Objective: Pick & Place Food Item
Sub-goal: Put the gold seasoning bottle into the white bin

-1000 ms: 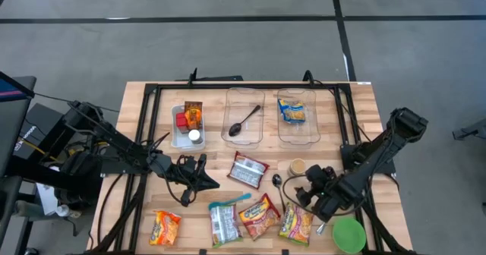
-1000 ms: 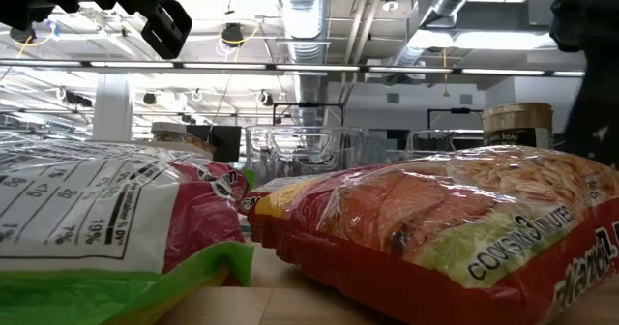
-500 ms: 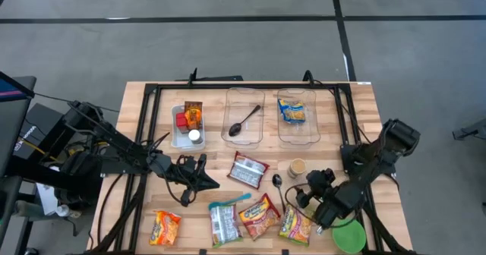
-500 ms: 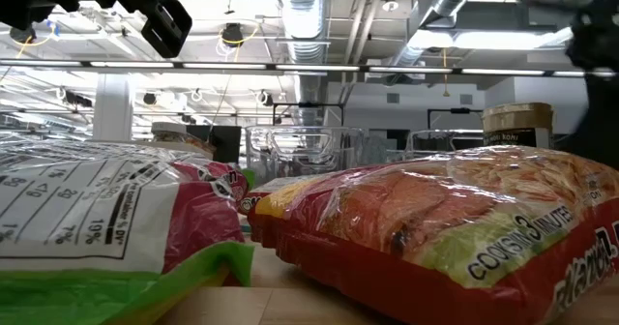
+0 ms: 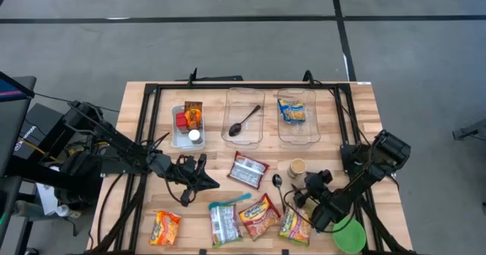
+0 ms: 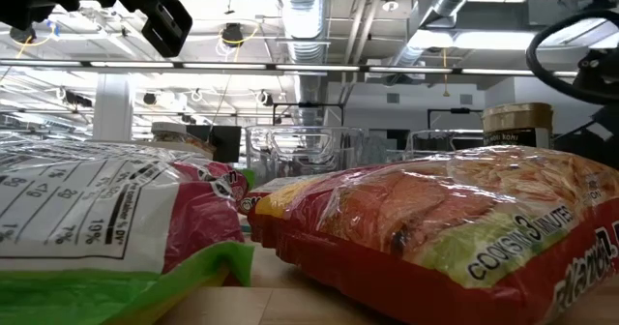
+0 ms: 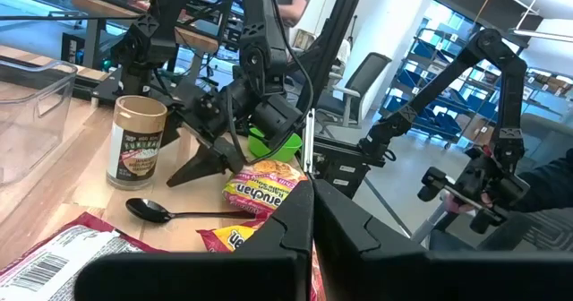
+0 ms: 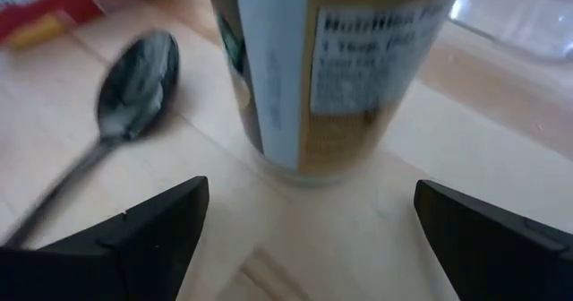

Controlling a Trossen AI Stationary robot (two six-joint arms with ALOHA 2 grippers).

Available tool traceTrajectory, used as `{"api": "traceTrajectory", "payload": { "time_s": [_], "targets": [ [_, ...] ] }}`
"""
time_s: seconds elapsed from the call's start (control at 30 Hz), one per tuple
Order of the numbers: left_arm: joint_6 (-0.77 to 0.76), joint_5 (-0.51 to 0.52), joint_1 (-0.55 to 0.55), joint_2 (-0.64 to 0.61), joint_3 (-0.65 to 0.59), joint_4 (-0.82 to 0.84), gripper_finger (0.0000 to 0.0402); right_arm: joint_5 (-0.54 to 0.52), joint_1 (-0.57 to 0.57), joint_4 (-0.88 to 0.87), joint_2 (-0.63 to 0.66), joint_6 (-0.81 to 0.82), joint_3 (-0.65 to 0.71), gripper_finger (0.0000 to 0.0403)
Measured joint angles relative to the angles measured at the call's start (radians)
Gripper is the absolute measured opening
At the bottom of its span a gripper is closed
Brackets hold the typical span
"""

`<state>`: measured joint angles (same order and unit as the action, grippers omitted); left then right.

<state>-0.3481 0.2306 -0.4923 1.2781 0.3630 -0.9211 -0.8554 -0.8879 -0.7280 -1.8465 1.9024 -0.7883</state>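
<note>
A small brown-lidded jar (image 5: 297, 167) stands upright on the wooden table right of centre; it fills the right wrist view as jar (image 8: 331, 68). A black spoon (image 5: 278, 182) lies beside it on the table. My right gripper (image 5: 301, 194) is open, low on the jar's near side, and tipped down toward the jar's base with nothing between its fingers (image 8: 161, 225). My left gripper (image 5: 206, 181) hovers shut and empty left of centre. Noodle packets (image 5: 260, 215) lie flat along the near edge.
Three clear bins stand at the far side: one (image 5: 188, 124) with small items, one (image 5: 244, 117) with a spoon, one (image 5: 296, 114) with a yellow packet. A green bowl (image 5: 349, 234) sits at the near right corner. A silver packet (image 5: 248, 170) lies mid-table.
My right gripper has sunk toward the table on the jar's near side and tilted up closer to level, staying open. Its arm has folded in toward the table's near edge. The left arm has kept still.
</note>
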Motion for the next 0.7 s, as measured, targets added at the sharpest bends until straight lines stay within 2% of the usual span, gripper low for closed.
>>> {"api": "traceTrajectory", "payload": {
  "time_s": [0.1,0.7],
  "targets": [
    [0.0,0.0,0.0,0.0,0.0,0.0,0.0,-0.027,0.008,0.0,0.0,0.009,0.0,0.0389],
    [0.0,0.0,0.0,0.0,0.0,0.0,0.0,-0.037,0.111,0.003,0.001,0.002,0.0,0.0389]
  ]
}}
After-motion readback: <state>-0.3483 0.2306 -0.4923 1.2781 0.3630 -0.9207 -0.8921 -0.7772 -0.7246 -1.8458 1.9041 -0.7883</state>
